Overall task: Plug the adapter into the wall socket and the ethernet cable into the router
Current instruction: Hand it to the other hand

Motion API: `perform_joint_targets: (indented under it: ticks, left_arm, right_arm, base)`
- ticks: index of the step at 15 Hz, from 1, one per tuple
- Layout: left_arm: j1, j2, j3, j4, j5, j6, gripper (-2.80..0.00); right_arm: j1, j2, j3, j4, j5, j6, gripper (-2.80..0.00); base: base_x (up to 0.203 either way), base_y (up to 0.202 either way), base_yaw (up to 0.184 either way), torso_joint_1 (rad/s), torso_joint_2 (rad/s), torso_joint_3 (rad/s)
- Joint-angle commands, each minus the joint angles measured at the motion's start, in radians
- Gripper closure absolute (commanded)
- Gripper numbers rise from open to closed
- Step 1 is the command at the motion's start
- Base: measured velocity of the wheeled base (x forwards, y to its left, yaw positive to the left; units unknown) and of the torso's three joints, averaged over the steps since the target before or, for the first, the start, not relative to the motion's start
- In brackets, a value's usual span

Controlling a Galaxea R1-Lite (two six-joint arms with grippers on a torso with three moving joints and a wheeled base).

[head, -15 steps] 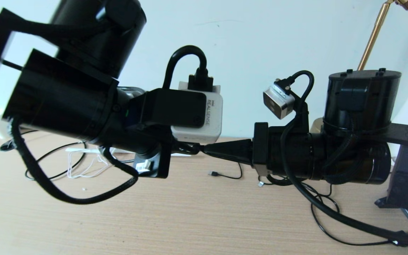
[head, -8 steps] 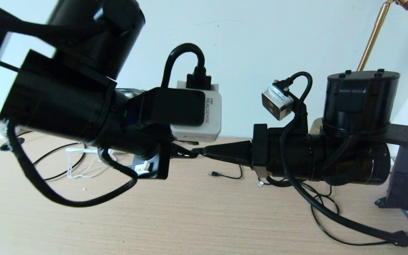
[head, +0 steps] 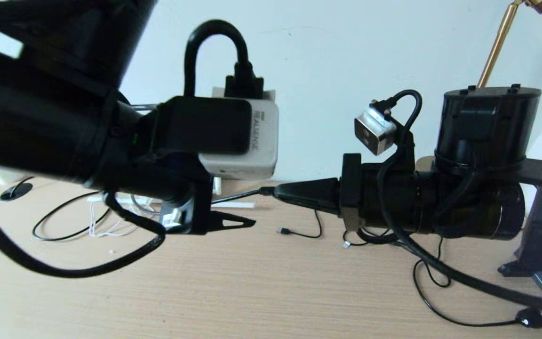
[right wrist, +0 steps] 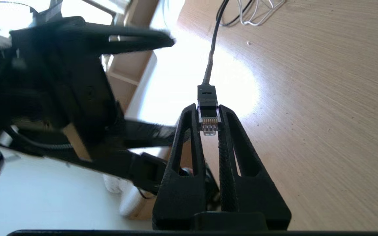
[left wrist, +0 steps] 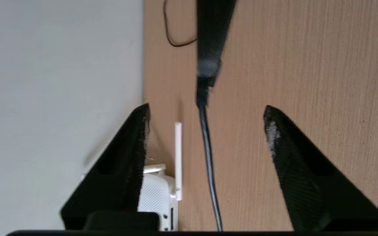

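Right wrist view shows the right hand (right wrist: pixel 208 113) clamped on the ethernet cable (right wrist: pixel 207 111) plug, above the bench (right wrist: pixel 307 98). Left hand (left wrist: pixel 205 131) stands open, empty, near the router (left wrist: pixel 157 193). Risk: plug misaligned with the port, jamming on insertion.

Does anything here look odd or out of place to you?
Only the ethernet cable: its clear plug is pinched in the right gripper with the plug end facing back between the fingers. The left gripper stands open around the cable, holding nothing. Loose cords sprawl over the desk.
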Motion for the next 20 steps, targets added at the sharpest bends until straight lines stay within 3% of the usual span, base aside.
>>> perform_joint_targets:
  ticks: [1,2,4,6,9,11,14,16,20]
  left_arm:
    - [0.000,-0.116,0.103,-0.069,0.000,0.027,-2.80]
    - [0.002,-0.159,0.175,-0.133,-0.001,0.045,-2.80]
    - [0.004,-0.232,0.334,-0.274,-0.003,0.065,-2.80]
    - [0.004,-0.270,0.470,-0.478,-0.005,0.087,-2.80]
    - [0.006,-0.245,0.579,-0.825,-0.016,0.100,-2.80]
    - [0.006,-0.211,0.601,-0.961,-0.034,0.137,-2.80]
    - [0.006,-0.210,0.632,-0.988,-0.055,0.210,-2.80]
    - [0.006,-0.208,0.643,-0.995,-0.059,0.213,-2.80]
    - [0.011,-0.215,0.696,-1.019,-0.066,0.213,-2.80]
  right_arm:
    - [-0.030,-0.002,-0.041,0.000,0.008,0.098,0.00]
    - [-0.052,0.002,-0.076,0.002,0.028,0.180,0.00]
    - [-0.090,0.024,-0.130,0.004,0.153,0.339,0.00]
    - [-0.109,0.051,-0.159,0.003,0.225,0.505,0.00]
    - [-0.147,0.072,-0.169,0.001,0.324,0.651,0.00]
    - [-0.163,0.082,-0.174,-0.001,0.355,0.730,0.00]
    - [-0.164,0.092,-0.183,0.000,0.407,0.782,0.00]
    - [-0.162,0.108,-0.205,-0.001,0.446,0.829,0.00]
    - [-0.161,0.150,-0.259,0.005,0.455,0.843,0.00]
  base:
    - [0.000,0.000,0.000,0.000,0.00,0.000]
    - [0.000,0.000,0.000,0.000,0.00,0.000]
    - [0.000,0.000,0.000,0.000,0.00,0.000]
    - [0.000,0.000,0.000,0.000,0.00,0.000]
    - [0.000,0.000,0.000,0.000,0.00,0.000]
    - [0.000,0.000,0.000,0.000,0.00,0.000]
    - [0.000,0.000,0.000,0.000,0.00,0.000]
    - [0.000,0.000,0.000,0.000,0.00,0.000]
    - [0.000,0.000,0.000,0.000,0.00,0.000]
